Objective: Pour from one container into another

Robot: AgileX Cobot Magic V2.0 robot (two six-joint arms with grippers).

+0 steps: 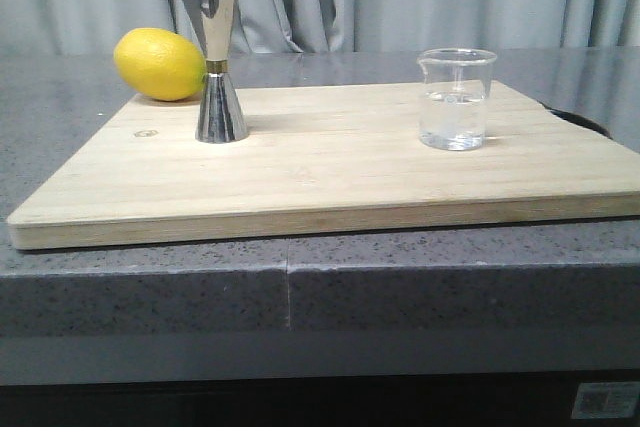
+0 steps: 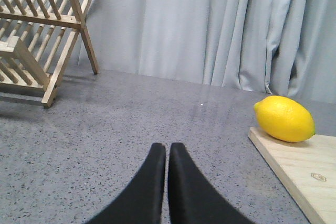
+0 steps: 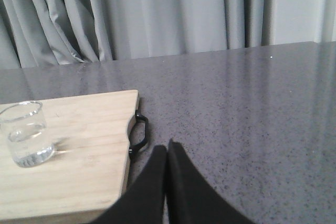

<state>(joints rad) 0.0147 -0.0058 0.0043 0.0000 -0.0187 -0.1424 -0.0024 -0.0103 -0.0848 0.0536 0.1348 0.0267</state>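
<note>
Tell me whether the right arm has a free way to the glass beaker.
Probably yes: the right gripper is shut over bare counter beside the board, and nothing stands between it and the beaker.

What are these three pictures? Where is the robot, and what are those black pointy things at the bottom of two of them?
The robot has two arms, each ending in a pincer called a gripper. One picture looks forward over the grey stone table. It shows a pale wooden cutting board with a shiny steel hourglass-shaped measuring cup, a small clear glass beaker with some clear liquid in it, and a yellow lemon at the board's far corner.

The other two pictures come from little cameras on the robot's wrists. The black pointy things are the gripper fingers. The left gripper is shut and holds nothing. Its camera also sees the lemon and a wooden dish rack. The right gripper is shut and empty too. Its camera sees the beaker and the board's black handle.

Nothing is being held yet.
</note>
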